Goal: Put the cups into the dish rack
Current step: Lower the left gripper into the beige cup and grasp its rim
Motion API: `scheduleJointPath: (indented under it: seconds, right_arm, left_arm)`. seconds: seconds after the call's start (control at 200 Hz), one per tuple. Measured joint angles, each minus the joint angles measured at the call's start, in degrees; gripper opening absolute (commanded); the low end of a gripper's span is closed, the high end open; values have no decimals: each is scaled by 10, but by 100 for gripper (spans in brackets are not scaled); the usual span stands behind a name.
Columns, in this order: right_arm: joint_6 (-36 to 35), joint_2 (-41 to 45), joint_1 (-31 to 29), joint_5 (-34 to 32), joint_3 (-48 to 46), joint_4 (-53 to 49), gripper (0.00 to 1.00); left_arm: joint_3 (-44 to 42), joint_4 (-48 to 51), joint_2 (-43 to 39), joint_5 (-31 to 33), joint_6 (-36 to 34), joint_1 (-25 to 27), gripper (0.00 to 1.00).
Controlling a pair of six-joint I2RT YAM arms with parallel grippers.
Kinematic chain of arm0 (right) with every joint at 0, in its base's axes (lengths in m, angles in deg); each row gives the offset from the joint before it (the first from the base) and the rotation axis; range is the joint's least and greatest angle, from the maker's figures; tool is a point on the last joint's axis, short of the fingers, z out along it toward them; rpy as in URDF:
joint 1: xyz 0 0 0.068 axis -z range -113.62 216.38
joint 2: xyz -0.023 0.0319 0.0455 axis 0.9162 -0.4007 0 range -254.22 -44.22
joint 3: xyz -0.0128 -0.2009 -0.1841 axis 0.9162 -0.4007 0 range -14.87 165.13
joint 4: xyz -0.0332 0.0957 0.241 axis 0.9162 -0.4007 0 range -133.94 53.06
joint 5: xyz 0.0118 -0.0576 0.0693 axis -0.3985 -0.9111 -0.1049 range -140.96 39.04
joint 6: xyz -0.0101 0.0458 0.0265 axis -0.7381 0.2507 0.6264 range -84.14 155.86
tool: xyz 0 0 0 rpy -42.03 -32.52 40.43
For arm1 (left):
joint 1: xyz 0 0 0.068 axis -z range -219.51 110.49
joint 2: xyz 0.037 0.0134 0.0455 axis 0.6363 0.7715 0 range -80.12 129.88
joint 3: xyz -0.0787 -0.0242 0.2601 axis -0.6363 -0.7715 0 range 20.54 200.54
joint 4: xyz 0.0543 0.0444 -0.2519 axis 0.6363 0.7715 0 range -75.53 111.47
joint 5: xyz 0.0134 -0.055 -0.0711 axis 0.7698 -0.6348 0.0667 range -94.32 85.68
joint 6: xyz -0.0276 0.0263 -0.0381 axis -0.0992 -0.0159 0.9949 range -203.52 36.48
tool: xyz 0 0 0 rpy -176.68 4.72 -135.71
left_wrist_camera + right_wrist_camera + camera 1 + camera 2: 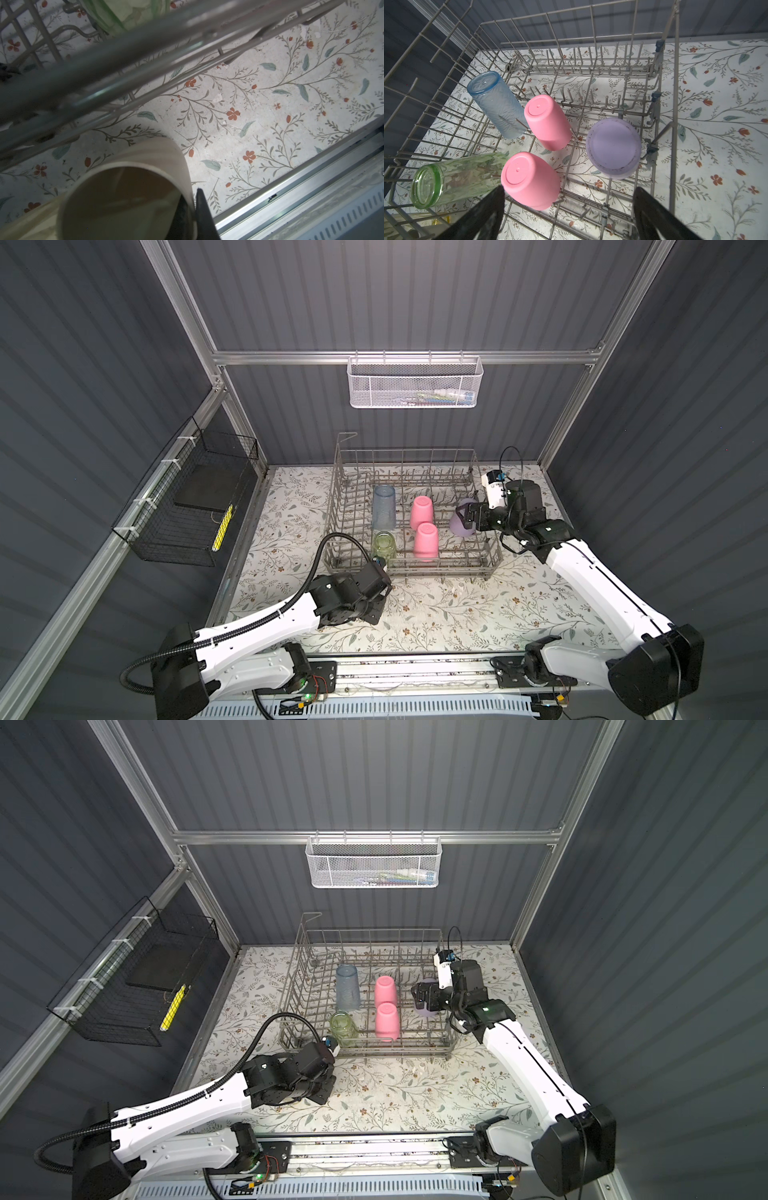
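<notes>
While the left gripper [193, 204] pinches the rim of 1 beige cup [145, 153] just outside the dish rack's [440, 572] front left corner, likely to lift it in, 5 cups lean inside, bottoms up or tipped, I think to drain: 1 blue-grey cup [383, 508], 1 green cup [383, 545], 2 pink cups [422, 512], 1 lavender cup [612, 145]. Above the lavender cup the right gripper [569, 192] hangs with jaws wide, holding nothing.

A white mesh basket [413, 381] holding small coloured items hangs on the back rail, a black wire basket [187, 506] on the left wall holds a dark flat slab [203, 487] and a yellow stick [222, 526], above the floral-patterned bench [457, 605].
</notes>
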Motion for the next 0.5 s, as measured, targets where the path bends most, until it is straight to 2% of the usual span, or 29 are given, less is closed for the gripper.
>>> scheduleJointPath:
  seconds: [0.21,0.5]
  right_arm:
    - [1,0,0,8,0,0,96]
    - [6,6,0,16,0,2,95]
  left_arm:
    - [50,28,-11,-12,-2,0,4]
    - [98,68,-85,-34,-5,0,0]
